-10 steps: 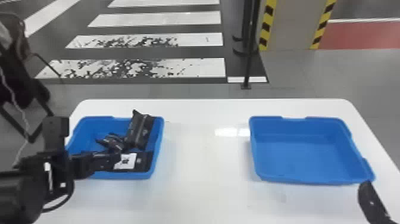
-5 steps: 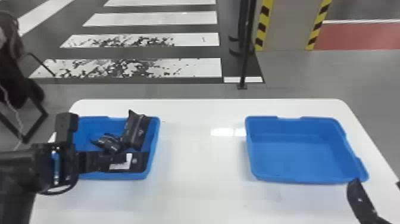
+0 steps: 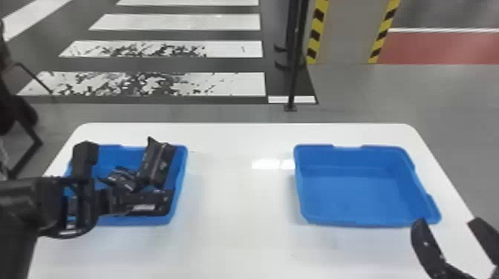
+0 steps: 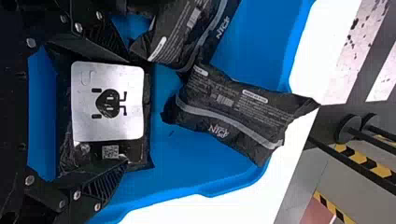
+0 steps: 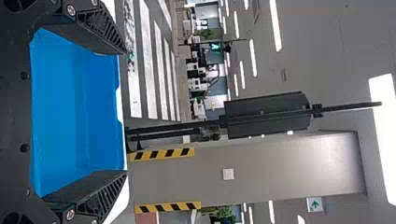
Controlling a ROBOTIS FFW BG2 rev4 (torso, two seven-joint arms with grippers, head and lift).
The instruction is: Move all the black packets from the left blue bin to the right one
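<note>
Left pincer (image 3: pixel 128 202) spread, labelled packet (image 4: pixel 133 151) between its fingers, inside left bin (image 3: pixel 179 193) | beyond it, two crumpled packets (image 3: pixel 157 163), one lapping the rim | right pincer (image 3: pixel 446 223) spread by right bin (image 3: pixel 356 196) | left wrist view bares the label (image 4: pixel 88 126), head view half-hides it | left pincer has shifted rightward over its bin

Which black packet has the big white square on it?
The packet between the left gripper's open fingers. The two packets beyond it show grey stripes, no big square.
</note>
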